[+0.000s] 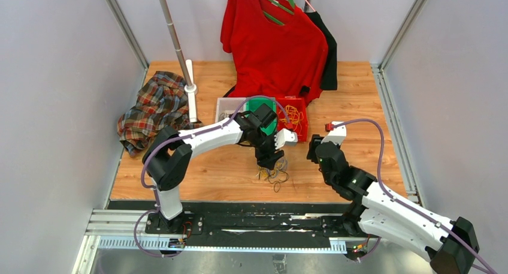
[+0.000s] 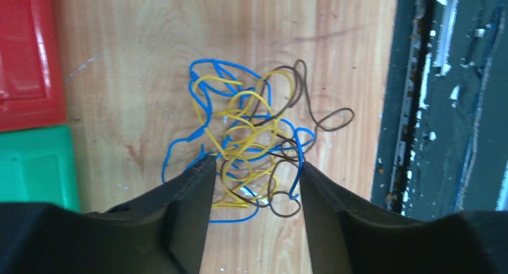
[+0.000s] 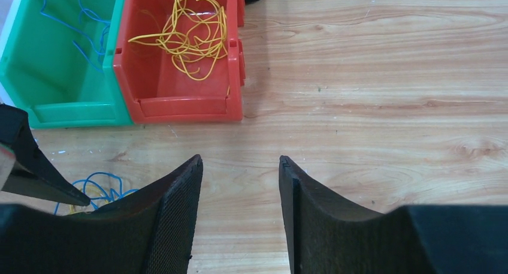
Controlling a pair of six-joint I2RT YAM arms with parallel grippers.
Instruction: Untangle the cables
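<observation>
A tangle of blue, yellow and brown cables (image 2: 251,136) lies on the counter (image 3: 389,76) in front of the red bin (image 3: 180,109), its middle straddled by the left gripper (image 2: 256,164), jaws parted, seemingly to pinch a strand, while the right gripper (image 3: 239,160) hovers released and empty nearby.

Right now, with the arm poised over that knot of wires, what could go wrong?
The left end effector straddles the middle of the tangle of blue, yellow and brown cables, so closing may grab several strands. Pulling interlaced loops could tighten the knot. The right end effector is open and off to the side, so nothing pins the clump; it may lift whole.
</observation>
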